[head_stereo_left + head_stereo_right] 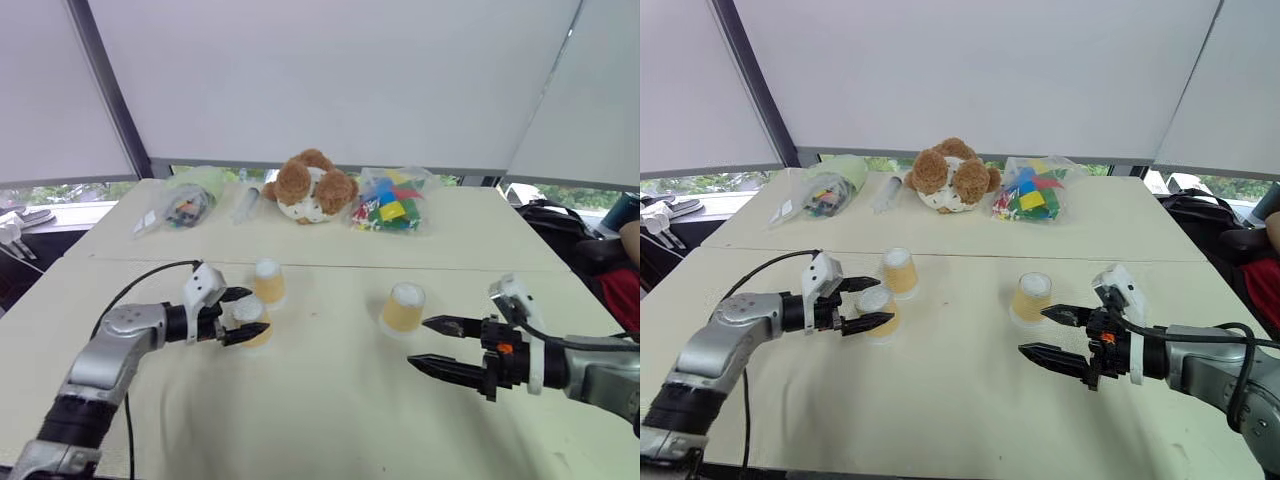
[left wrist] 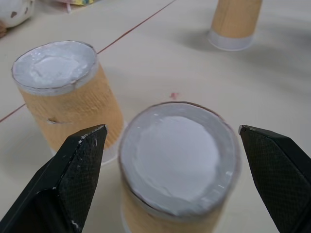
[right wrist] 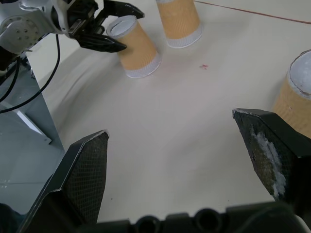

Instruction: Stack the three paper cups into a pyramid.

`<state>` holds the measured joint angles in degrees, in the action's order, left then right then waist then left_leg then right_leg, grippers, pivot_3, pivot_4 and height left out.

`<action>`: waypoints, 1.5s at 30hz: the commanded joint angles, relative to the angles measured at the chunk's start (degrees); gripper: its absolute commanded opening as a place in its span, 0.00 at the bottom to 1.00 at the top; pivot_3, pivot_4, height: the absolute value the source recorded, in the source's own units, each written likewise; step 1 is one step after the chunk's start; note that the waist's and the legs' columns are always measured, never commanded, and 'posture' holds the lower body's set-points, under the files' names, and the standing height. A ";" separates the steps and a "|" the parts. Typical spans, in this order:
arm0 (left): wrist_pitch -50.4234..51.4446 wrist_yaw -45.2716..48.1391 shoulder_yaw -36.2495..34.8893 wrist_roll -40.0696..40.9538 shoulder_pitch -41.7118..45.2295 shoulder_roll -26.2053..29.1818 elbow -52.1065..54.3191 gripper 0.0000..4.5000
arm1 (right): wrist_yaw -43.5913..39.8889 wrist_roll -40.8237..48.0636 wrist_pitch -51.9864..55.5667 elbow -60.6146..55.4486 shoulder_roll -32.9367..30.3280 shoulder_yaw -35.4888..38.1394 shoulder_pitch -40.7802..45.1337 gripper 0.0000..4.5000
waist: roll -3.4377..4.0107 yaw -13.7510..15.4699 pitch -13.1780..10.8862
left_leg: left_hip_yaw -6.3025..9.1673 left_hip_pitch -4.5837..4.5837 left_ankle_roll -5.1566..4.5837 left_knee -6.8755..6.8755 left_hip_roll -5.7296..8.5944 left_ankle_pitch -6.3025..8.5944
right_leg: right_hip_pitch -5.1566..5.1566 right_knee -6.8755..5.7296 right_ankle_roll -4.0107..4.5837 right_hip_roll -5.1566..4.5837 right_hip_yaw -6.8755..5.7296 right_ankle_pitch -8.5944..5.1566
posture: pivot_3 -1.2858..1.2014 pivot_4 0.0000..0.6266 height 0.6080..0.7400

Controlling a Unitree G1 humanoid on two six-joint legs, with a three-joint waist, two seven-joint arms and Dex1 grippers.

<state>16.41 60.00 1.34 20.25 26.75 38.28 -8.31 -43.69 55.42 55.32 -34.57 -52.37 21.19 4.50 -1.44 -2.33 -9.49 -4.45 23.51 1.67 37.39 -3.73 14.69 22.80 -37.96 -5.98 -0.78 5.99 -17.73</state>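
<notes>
Three cups upside down mid-counter, unstacked: near cup (image 1: pixel 250 322) and far cup (image 1: pixel 268 281) close together toward the left edge, third cup (image 1: pixel 403 307) well apart toward the right. Left pincer (image 1: pixel 240 315) spread wide astride the near cup, not yet gripping; right pincer (image 1: pixel 437 343) spread, empty, just short of the third cup. Probably the first grasp; next, closing gently on the near cup. Bare counter between the cups; bear (image 1: pixel 310 187) and bags along the far edge, well clear.

Teddy bear (image 1: pixel 311 187) between plastic bags (image 1: pixel 186 201), blocks bag (image 1: pixel 392 200).
</notes>
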 commanded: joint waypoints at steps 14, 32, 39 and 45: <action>4.63 -2.57 5.60 0.48 3.35 -9.98 11.99 0.51 | 1.28 3.05 -0.60 -2.36 -1.36 2.80 -2.81 1.00 | 0.00 1.50 0.00 | 0.02 0.02 0.00 0.13 0.01 0.00 | -0.08 -0.02 -0.06 -0.03 0.01 0.00 | 0.52 0.24 1.00; -3.74 -1.88 11.97 -5.15 9.15 -21.09 0.29 0.98 | 5.99 4.68 -1.49 -5.09 -0.26 3.15 -5.84 1.00 | -0.01 1.49 0.00 | 0.10 0.05 -0.02 0.45 -0.01 0.01 | -0.17 -0.06 -0.09 0.07 0.02 0.02 | 0.52 0.24 1.00; 5.59 -0.55 3.29 1.95 0.12 -9.83 17.13 0.98 | 6.39 4.51 -2.30 -4.79 0.04 2.61 -5.87 1.00 | -0.01 0.55 0.00 | 0.09 0.07 -0.02 0.44 -0.03 0.01 | -0.13 -0.06 -0.09 0.07 0.03 0.02 | 0.52 0.24 1.00; 9.77 -5.31 -8.64 3.17 -3.28 1.47 14.64 0.98 | 5.34 5.74 -3.16 -2.09 -0.18 3.48 -3.60 1.00 | -0.03 0.53 -0.02 | 0.15 -0.07 0.07 0.02 -0.09 -0.05 | -0.05 -0.13 -0.06 0.08 -0.04 0.01 | 0.52 0.24 1.00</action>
<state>26.62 56.54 -4.12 23.11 21.16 39.04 7.47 -37.67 59.81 53.42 -36.62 -52.64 22.94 -0.32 -1.47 -1.80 -9.51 -4.31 23.44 1.75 37.47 -3.80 14.64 22.70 -38.06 -6.03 -0.72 5.93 -17.73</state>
